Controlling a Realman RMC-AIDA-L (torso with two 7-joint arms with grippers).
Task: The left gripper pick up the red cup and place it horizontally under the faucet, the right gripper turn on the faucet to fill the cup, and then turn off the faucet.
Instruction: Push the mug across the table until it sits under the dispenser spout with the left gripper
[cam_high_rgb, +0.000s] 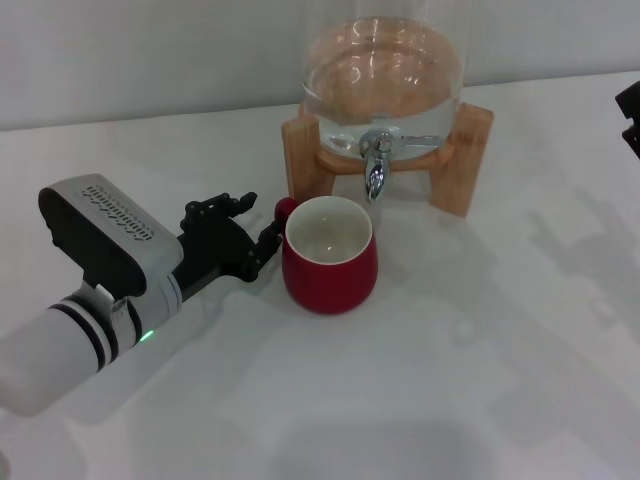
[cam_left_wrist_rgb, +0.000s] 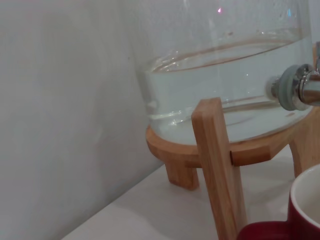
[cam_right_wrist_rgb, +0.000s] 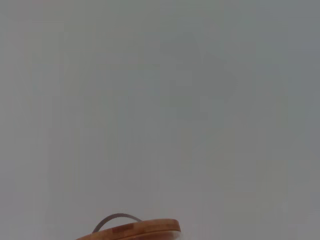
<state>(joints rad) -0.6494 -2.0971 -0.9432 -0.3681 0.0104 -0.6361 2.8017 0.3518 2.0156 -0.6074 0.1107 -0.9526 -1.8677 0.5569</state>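
The red cup (cam_high_rgb: 329, 255) stands upright on the white table (cam_high_rgb: 450, 360), just below and in front of the faucet (cam_high_rgb: 376, 165), at about 6 o'clock from the spout. The left gripper (cam_high_rgb: 268, 232) comes in from 9 o'clock, its fingers opening beside the cup's small handle, which they partly cover. In the left wrist view only a corner of the cup and part of the faucet show at the edge, beside the wooden stand (cam_left_wrist_rgb: 216, 165) and the glass water jar (cam_left_wrist_rgb: 220, 75). The right gripper (cam_high_rgb: 630, 115) is cut off at the 3 o'clock edge; whether it is open or closed cannot be told.
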